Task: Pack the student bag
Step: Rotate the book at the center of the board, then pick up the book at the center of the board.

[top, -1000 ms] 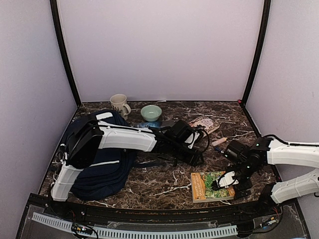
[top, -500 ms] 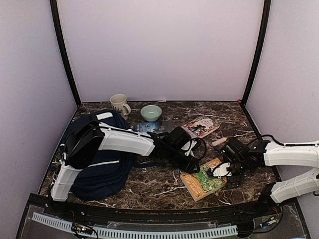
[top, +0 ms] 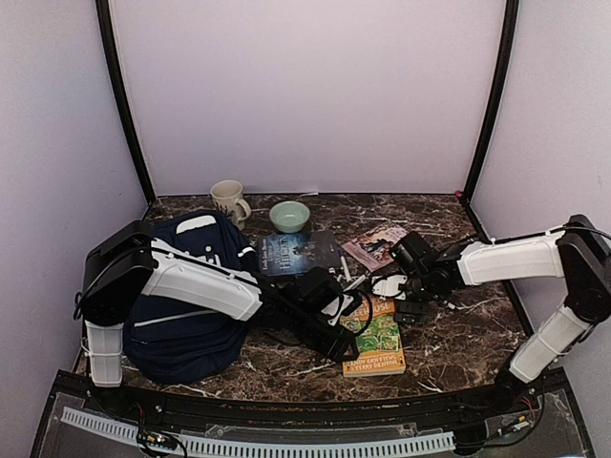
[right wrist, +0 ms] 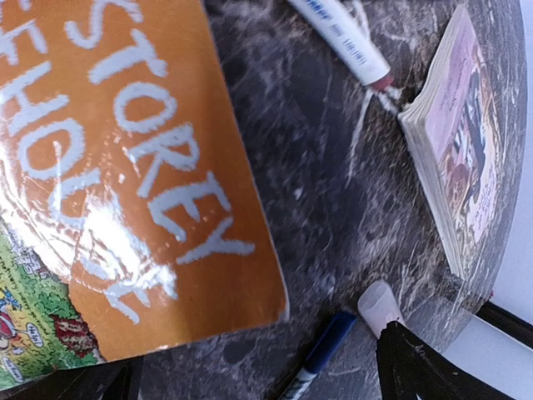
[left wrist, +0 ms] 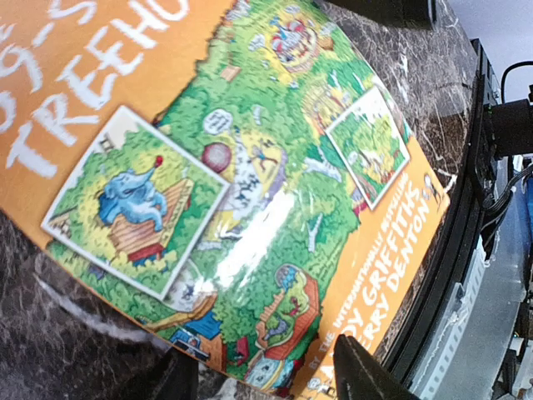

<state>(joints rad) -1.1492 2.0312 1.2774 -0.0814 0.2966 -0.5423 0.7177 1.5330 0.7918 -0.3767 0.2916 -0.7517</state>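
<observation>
Navy-blue fabric student bag (top: 200,339), soft and slumped, with a thin white stripe, lies flat on the dark veined marble worktop (top: 449,324), well left of the glossy orange-and-green paperback (top: 375,339). Behind and left of that paperback stand a cream ceramic mug (top: 227,200) and a pale green glazed bowl (top: 289,216). A dark-covered book (top: 298,253) lies flat, nearer the paperback. The left arm reaches across the bag. Its left hand (left wrist: 266,377) hangs low over the paperback's illustrated near half, fingers apart, grasping nothing. A pink-covered book (top: 375,246) lies just beyond the paperback. The right arm stretches leftward. Its right hand (right wrist: 258,379) is over the paperback's far end, spread wide and empty, with a white marker (right wrist: 341,42) and blue pen (right wrist: 321,350) beside that end.
</observation>
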